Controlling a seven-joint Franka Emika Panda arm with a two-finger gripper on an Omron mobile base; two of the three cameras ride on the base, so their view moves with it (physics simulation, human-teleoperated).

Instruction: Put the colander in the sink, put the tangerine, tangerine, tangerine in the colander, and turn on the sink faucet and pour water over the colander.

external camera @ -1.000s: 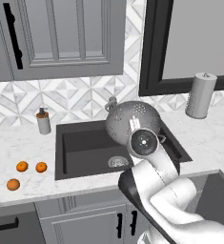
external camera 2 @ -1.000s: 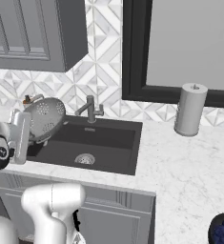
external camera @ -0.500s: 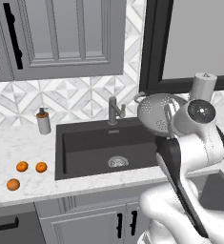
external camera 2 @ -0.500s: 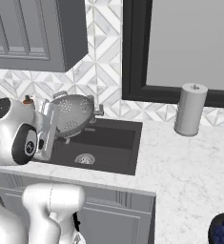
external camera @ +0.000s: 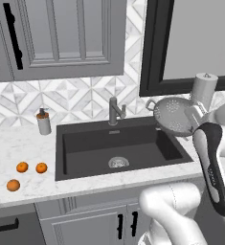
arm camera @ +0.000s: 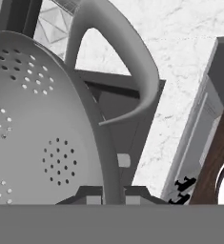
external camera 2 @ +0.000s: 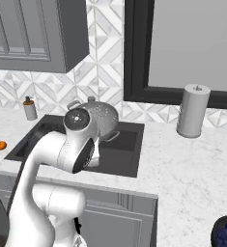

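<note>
Sink [external camera: 85, 150]: your basin lies bare and open from above.
Faucet [external camera: 115, 112]: it stands at the back rim's middle, blocking passage there.
Colander [external camera: 174, 115]: held tilted above the sink's right end, it fills that approach.
Paper roll [external camera 2: 193, 111]: it guards the right counter.
Soap bottle [external camera: 43, 122]: it stands at the back left corner.

Matt perforated metal colander [external camera: 174, 115], matt charcoal sink [external camera: 85, 141], veined marble counter [external camera 2: 192, 159]
</note>
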